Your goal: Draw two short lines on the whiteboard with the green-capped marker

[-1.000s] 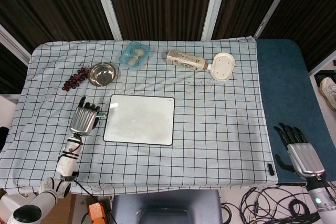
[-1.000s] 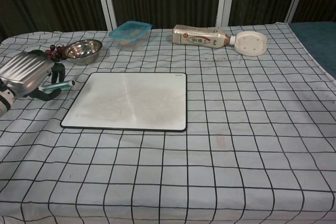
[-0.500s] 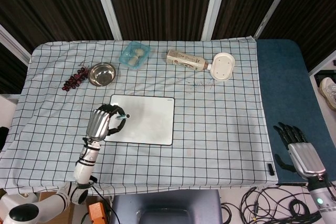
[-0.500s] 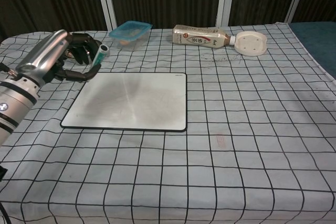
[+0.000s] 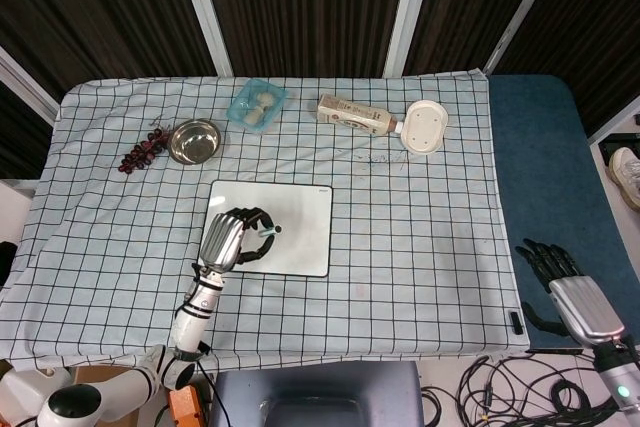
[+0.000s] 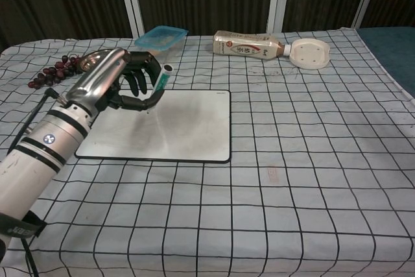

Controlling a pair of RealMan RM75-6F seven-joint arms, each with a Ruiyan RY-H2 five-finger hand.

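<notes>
The left hand (image 6: 123,82) grips the green-capped marker (image 6: 163,78) above the whiteboard (image 6: 188,124), which shows no lines, so both strokes seem left to draw. The right hand (image 5: 565,282) hangs released, off the surface.

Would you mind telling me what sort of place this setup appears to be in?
Probably a robotics lab or test bay: a table draped in a checked cloth, dark curtain panels behind it, loose cables on the floor, and staged props like the whiteboard and bottle.
</notes>
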